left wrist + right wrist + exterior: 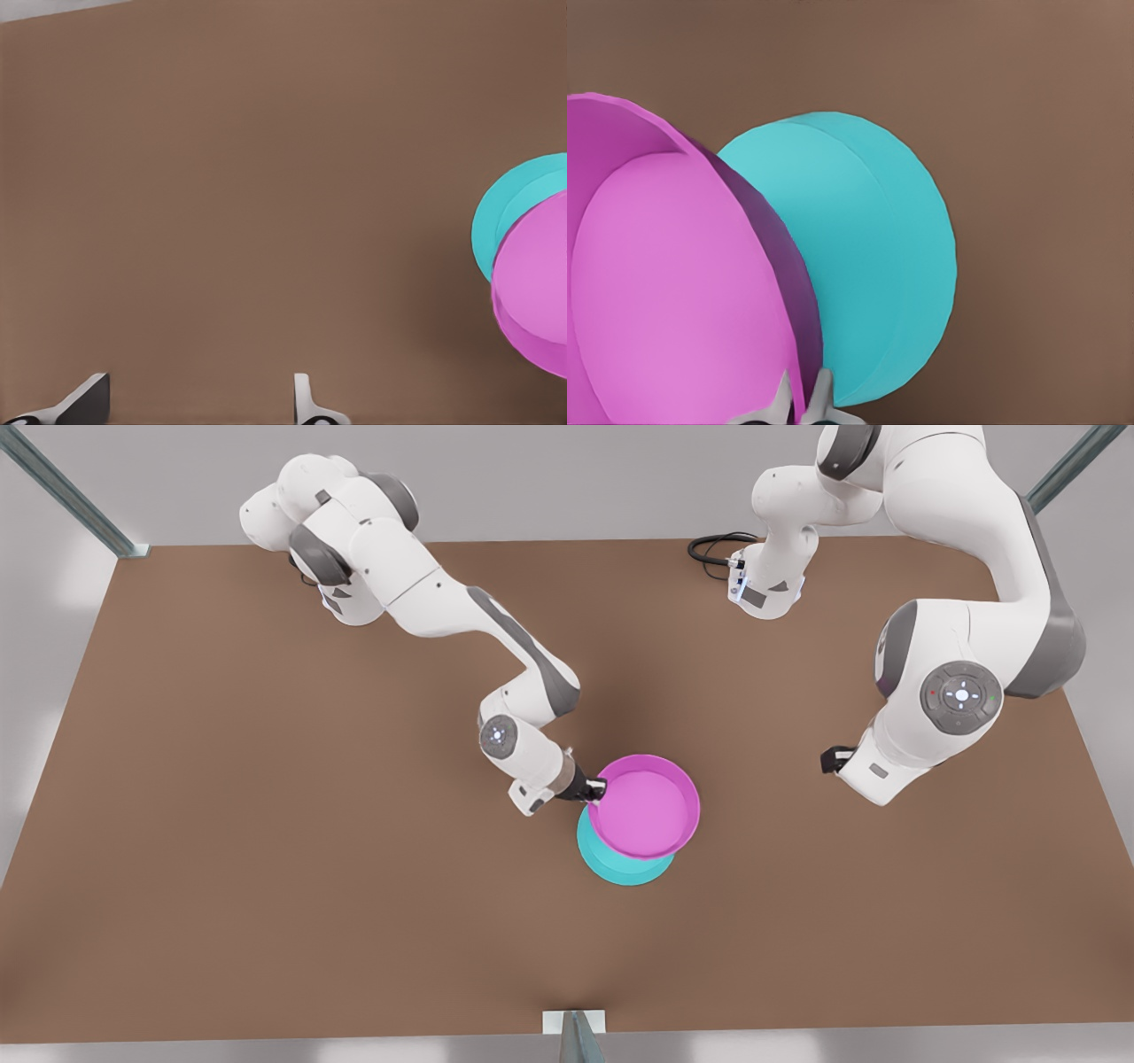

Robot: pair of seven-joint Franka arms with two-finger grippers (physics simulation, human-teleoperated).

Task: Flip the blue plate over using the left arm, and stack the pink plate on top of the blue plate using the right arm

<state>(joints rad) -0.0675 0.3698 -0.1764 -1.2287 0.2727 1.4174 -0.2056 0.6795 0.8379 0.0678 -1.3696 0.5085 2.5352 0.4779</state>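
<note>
Right end effector (595, 786) pinches the pink plate (644, 807) by its rim, carrying it just above the flipped blue plate (611, 861). Left end effector (199, 403) waits well apart, fingers spread over bare tabletop (266, 850).

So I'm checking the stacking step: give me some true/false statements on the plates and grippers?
1. The right gripper grips the pink plate's rim. True.
2. The blue plate sits on top of the pink plate. False: it lies on the table, under the pink one.
3. The left gripper is open, away from both plates. True.
4. The pink plate covers the blue plate squarely. False: it is offset, leaving a blue crescent showing.
</note>
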